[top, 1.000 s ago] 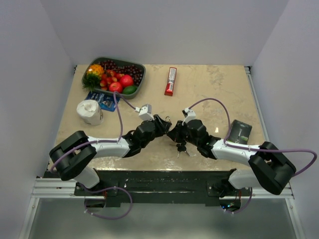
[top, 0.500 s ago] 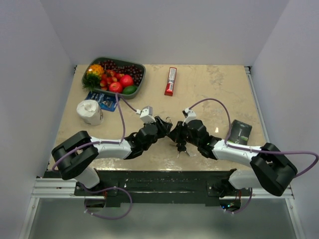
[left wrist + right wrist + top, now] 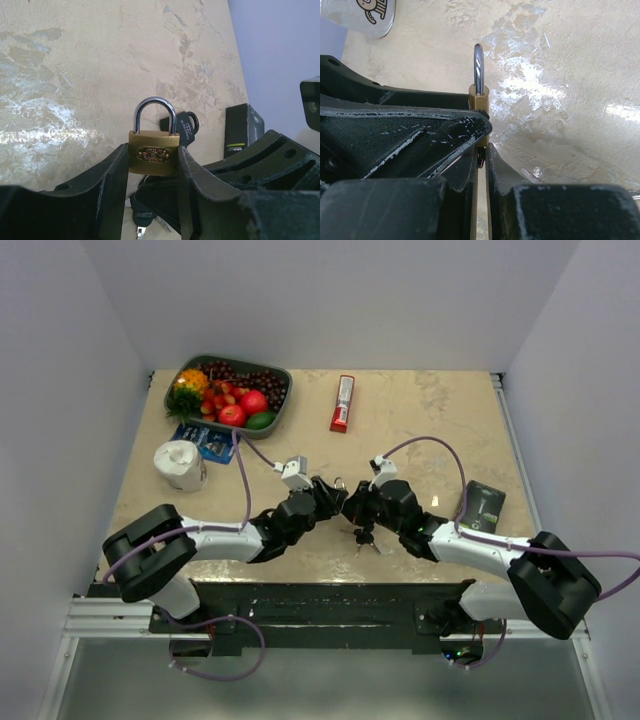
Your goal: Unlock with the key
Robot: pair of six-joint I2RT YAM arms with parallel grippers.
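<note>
The key (image 3: pixel 363 536), a black-headed, silver-bladed bunch, dangles from the nearly closed right end effector (image 3: pixel 483 148); left end effector (image 3: pixel 152 150), half apart, clamps brass padlock (image 3: pixel 153 156).

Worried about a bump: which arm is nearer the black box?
Right. The right arm runs just beside the black box, on its near side; the left arm lies far off, at the table's opposite side.

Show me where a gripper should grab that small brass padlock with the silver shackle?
Grip the small brass padlock by its body, across the two narrow sides, coming at its broad face as the left gripper does. Those sides are parallel; the rounded silver shackle would likely slip.
</note>
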